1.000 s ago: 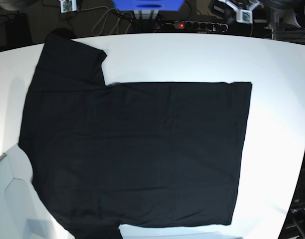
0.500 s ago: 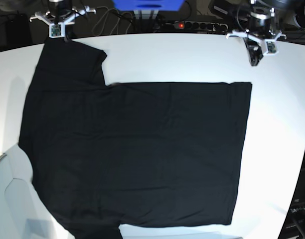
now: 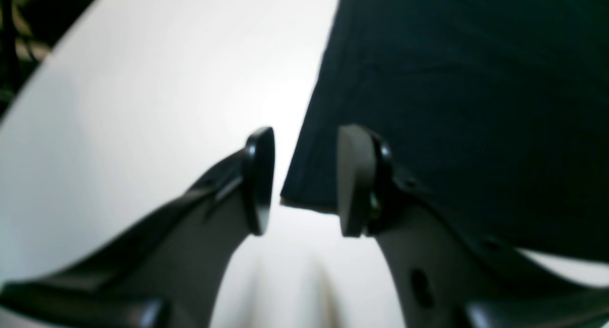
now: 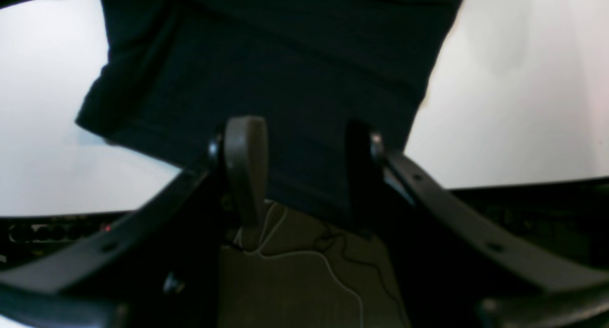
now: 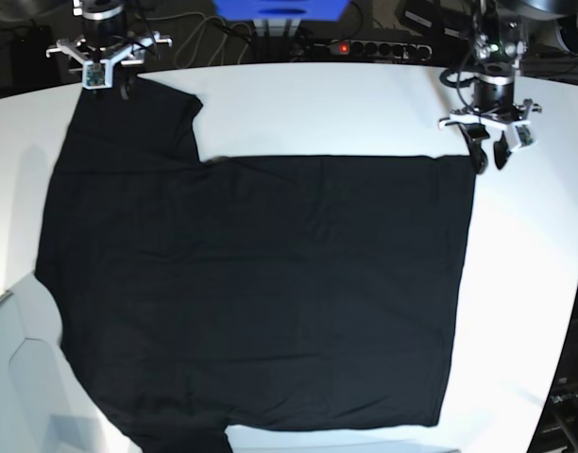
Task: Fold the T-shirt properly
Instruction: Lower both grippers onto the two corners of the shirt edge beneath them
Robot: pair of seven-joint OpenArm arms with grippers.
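- Base view: the T-shirt [image 5: 261,293] lies flat and spread on the white surface [image 5: 365,113], collar end to the view's left and bottom hem to the right. That layout puts a sleeve and a hem corner within reach of one arm each.
- At the upper left of this view, the right claw [image 5: 102,80] hangs over the far sleeve's outer corner, at the far rim of the surface. Judged from its place, it is there to take that sleeve edge for a fold.
- The right wrist view shows the sleeve cloth [image 4: 295,80] running between the two fingers [image 4: 245,161], which stand spread. The cloth is not pinched, and the floor with its cables shows below the sleeve edge.
- At the upper right of the base view, the left claw [image 5: 492,142] stands over the far hem corner [image 5: 470,160].
- The left wrist view shows its fingers [image 3: 354,180] parted, one over bare surface and one over cloth, with the shirt's corner [image 3: 297,194] in the gap. They straddle the edge, likely so that closing would catch the corner.
- Neither claw grips anything, so the fold looks not yet begun.
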